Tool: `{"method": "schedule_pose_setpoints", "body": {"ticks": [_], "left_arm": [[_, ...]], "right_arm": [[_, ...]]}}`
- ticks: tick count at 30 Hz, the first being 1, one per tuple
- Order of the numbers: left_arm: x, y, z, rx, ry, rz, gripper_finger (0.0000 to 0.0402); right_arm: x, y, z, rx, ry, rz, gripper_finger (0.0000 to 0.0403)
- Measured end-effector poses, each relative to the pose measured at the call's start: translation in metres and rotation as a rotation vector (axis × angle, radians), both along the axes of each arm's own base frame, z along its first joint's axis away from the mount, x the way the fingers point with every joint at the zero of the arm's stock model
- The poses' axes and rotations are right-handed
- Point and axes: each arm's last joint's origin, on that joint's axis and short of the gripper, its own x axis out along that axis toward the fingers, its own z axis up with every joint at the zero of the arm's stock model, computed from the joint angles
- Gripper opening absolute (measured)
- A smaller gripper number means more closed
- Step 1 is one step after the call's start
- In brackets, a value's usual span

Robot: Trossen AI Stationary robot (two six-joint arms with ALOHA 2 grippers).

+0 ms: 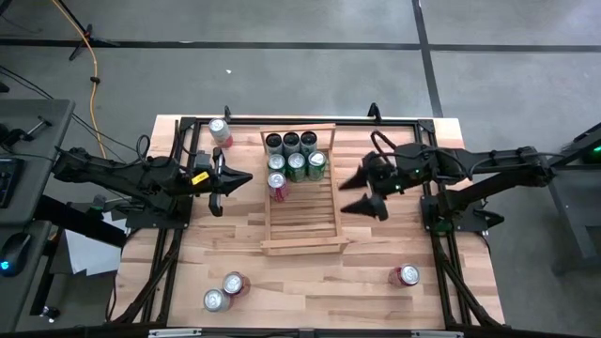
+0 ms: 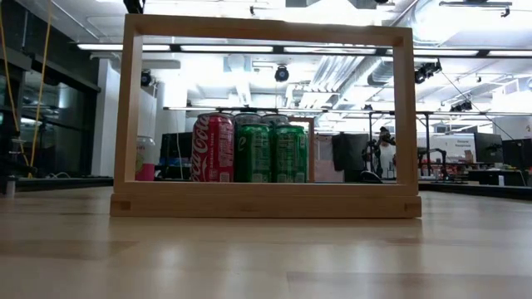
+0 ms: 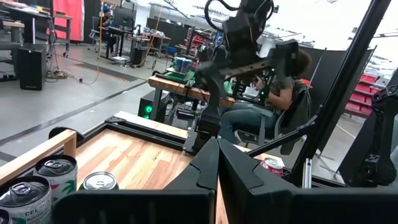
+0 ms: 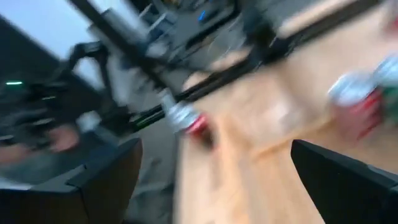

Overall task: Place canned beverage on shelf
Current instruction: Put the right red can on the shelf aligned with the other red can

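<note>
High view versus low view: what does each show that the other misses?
Only the high view shows both arms: the left tool shut beside the shelf, the right tool open at its other side, plus loose cans on the table, such as one red can. Only the low view shows the shelf's end frame head-on and the room behind. Both show the red can and green cans on the shelf.

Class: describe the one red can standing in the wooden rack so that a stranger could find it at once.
Start at the slatted shelf mid-table. Cans fill its far end; the red can stands nearest the open slats, by the left rail. Its neighbours are green or dark.
</note>
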Motion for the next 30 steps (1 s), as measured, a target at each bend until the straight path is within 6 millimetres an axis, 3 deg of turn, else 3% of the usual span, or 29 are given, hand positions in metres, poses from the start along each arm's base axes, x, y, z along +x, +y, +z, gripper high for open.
{"method": "schedule_pose_setpoints", "body": {"ticks": [4, 9, 15, 21, 30], "left_arm": [[0.0, 0.0, 0.0, 0.0, 0.0, 0.0, 0.0], [0.0, 0.0, 0.0, 0.0, 0.0, 0.0, 0.0], [0.0, 0.0, 0.0, 0.001, 0.003, 0.0, 0.0], [0.0, 0.0, -0.001, 0.003, 0.015, 0.0, 0.0], [0.0, 0.0, -0.002, 0.005, 0.022, 0.002, 0.0]], "right_arm": [[-0.009, 0.014, -0.01, 0.204, 0.193, 0.078, 0.0397], [-0.032, 0.043, -0.032, 0.329, 0.553, 0.087, 0.0397], [-0.067, 0.074, -0.049, 0.39, 0.909, -0.043, 0.0397], [-0.086, 0.103, -0.061, 0.434, 1.044, -0.277, 0.0397], [-0.088, 0.146, -0.091, 0.42, 1.209, -0.452, 0.0397]]}}
